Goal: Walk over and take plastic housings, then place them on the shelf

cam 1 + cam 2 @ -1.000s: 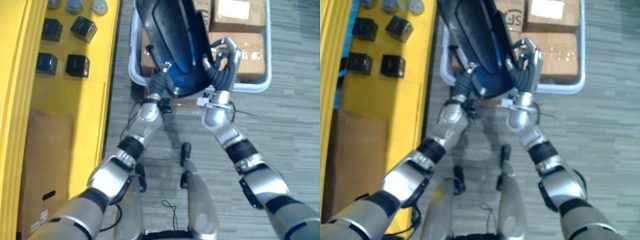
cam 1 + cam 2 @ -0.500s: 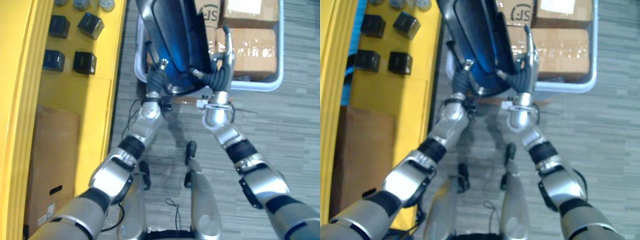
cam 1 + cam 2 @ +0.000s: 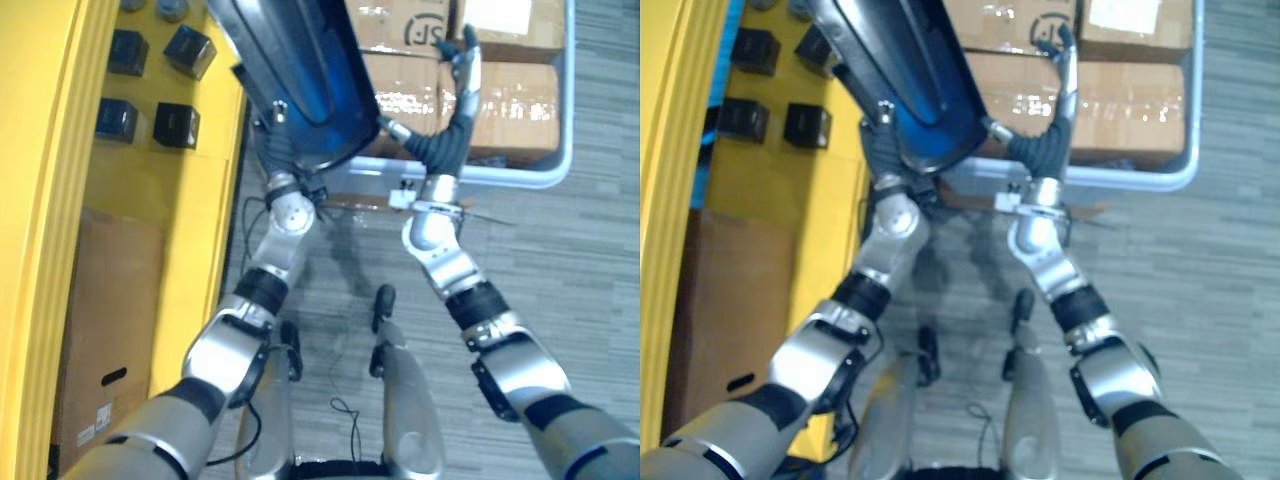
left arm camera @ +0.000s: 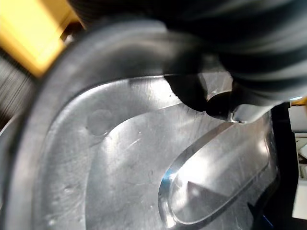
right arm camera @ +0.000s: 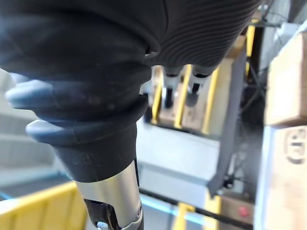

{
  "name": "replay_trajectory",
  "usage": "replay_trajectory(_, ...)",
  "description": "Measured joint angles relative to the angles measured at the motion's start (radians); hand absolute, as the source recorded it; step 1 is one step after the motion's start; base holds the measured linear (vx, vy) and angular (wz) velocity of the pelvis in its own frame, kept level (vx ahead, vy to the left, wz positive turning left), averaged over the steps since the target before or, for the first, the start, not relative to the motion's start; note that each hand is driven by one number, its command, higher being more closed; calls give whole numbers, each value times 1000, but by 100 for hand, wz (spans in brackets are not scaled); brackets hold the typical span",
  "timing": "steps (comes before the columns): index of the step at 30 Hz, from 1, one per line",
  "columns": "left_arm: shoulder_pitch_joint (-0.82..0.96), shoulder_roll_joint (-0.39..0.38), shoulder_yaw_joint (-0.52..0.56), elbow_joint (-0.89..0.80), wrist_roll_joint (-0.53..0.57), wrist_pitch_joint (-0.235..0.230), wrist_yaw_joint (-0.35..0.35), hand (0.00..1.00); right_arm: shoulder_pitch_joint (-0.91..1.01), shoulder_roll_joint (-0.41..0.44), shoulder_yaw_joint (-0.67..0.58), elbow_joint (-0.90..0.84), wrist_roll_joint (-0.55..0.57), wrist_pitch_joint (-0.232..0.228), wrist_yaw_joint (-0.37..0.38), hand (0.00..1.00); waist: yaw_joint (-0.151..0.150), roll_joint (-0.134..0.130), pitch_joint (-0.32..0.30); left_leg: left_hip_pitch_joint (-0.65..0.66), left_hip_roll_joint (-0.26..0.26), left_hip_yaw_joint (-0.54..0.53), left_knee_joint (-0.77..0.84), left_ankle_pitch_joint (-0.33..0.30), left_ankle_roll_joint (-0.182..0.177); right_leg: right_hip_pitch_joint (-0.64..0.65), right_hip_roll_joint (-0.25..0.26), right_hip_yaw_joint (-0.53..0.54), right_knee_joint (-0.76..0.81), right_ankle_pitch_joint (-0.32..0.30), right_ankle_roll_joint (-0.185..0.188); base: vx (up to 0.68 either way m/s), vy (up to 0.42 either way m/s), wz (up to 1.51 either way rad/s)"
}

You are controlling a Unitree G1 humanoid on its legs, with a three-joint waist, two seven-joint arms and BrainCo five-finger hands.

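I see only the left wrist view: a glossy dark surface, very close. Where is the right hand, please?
Observer: The right hand, fingers straight, is up beside the large dark blue plastic housing, at its right edge.
Operator: What is past it?
Observer: Brown cardboard boxes in a pale grey tub.
Operator: And the shelf?
Observer: The yellow shelf, with small black cubes on it, is on the robot's left.

I'm in a storeroom or factory stock area: a yellow shelf (image 3: 190,200) on my left carries small black boxes (image 3: 174,124), a grey-rimmed cart (image 3: 562,172) holds taped cardboard cartons (image 3: 510,95), and grey striped carpet (image 3: 580,280) covers the floor.
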Motion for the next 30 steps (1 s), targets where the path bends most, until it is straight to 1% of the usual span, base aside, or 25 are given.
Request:
replay_trajectory(1,2,8,2,-6,27,19,21,100,9,0,-7,-23,6,0,-3,0,0,0,0,0,0,0,1,0,0,0,0,0,0,0,0,0,0,0)
replay_trajectory(2,6,15,2,-8,43,26,28,100,15,0,-14,-39,10,0,-3,0,0,0,0,1,0,0,1,0,0,1,0,1,0,0,0,0,0,0)
replay_trajectory(4,28,32,13,-31,75,51,37,100,45,-3,-64,-129,57,-1,-25,0,-4,-2,-1,2,0,1,1,0,0,2,0,1,0,0,0,0,0,0)
replay_trajectory(7,54,56,36,-44,81,60,44,100,80,-22,-151,-234,113,-3,-55,0,-16,-6,-2,6,1,2,1,-1,0,6,1,3,0,0,0,0,0,0)
replay_trajectory(9,84,69,56,-71,83,66,50,100,117,-37,-197,-275,117,-3,-68,0,-28,-7,-3,19,3,3,1,-4,0,21,3,3,-4,-1,2,5,1,-2)
replay_trajectory(12,121,94,71,-117,88,62,60,100,218,-55,-274,-321,159,-1,-57,0,-38,-19,-7,35,9,5,0,-10,-2,38,9,6,-15,-4,5,4,1,-6)
replay_trajectory(13,123,101,73,-123,88,58,59,100,242,-57,-289,-324,174,-1,-44,0,-40,-21,-8,36,9,5,0,-10,-2,39,10,6,-16,-5,6,0,0,0)
replay_trajectory(15,133,121,81,-154,87,26,46,100,339,-56,-333,-326,250,3,30,0,-48,-30,-6,51,8,7,-4,-11,-2,62,10,4,-36,-7,12,0,0,0)
replay_trajectory(16,142,126,81,-163,87,14,41,100,367,-54,-334,-326,270,5,51,0,-51,-31,-6,59,8,7,-7,-12,-2,71,11,4,-41,-7,13,52,16,-5)
replay_trajectory(17,165,133,79,-192,88,-2,29,100,425,-47,-336,-326,288,12,89,0,-52,-34,-6,86,8,12,-20,-14,-1,93,11,6,-47,-6,12,69,19,-5)
replay_trajectory(18,191,132,78,-226,87,-19,18,100,480,-34,-341,-326,290,18,130,0,-52,-36,-7,111,9,14,-31,-15,-2,115,11,6,-52,-7,12,83,19,-5)
replay_trajectory(20,229,133,77,-275,88,-48,4,100,536,-13,-356,-327,291,20,176,0,-52,-39,-8,147,9,17,-48,-16,-3,147,11,5,-61,-12,16,78,15,-2)
replay_trajectory(21,263,134,77,-315,88,-71,-13,100,574,-7,-367,-328,310,21,208,0,-50,-41,-8,180,7,18,-62,-16,-3,180,10,3,-74,-13,18,91,18,2)
replay_trajectory(23,306,136,78,-361,88,-83,-27,100,611,-2,-379,-329,310,21,240,0,-47,-46,-11,218,5,19,-83,-16,-3,215,10,0,-87,-14,20,76,13,1)
replay_trajectory(25,387,143,84,-420,87,-111,-63,100,668,21,-385,-329,314,31,291,0,-41,-61,-54,248,3,23,-113,-16,-4,243,11,-3,-107,-15,21,98,5,0)
replay_trajectory(26,404,144,85,-433,87,-111,-70,100,682,24,-385,-329,319,37,303,0,-39,-65,-67,256,2,22,-120,-15,-5,249,10,-6,-113,-14,22,112,3,3)
replay_trajectory(27,439,144,89,-459,88,-111,-89,100,712,30,-388,-328,324,50,323,0,-32,-71,-100,264,-1,22,-136,-13,-6,255,10,-9,-123,-14,22,134,5,11)
replay_trajectory(29,481,145,96,-495,88,-110,-114,100,745,38,-398,-326,328,61,352,0,-26,-70,-129,298,-6,15,-163,-9,-7,295,9,-24,-146,-14,23,135,8,14)
replay_trajectory(30,516,148,106,-520,87,-109,-129,100,759,43,-397,-326,329,61,367,0,-24,-69,-159,317,-9,10,-182,-5,-9,314,9,-29,-161,-14,23,135,8,12)
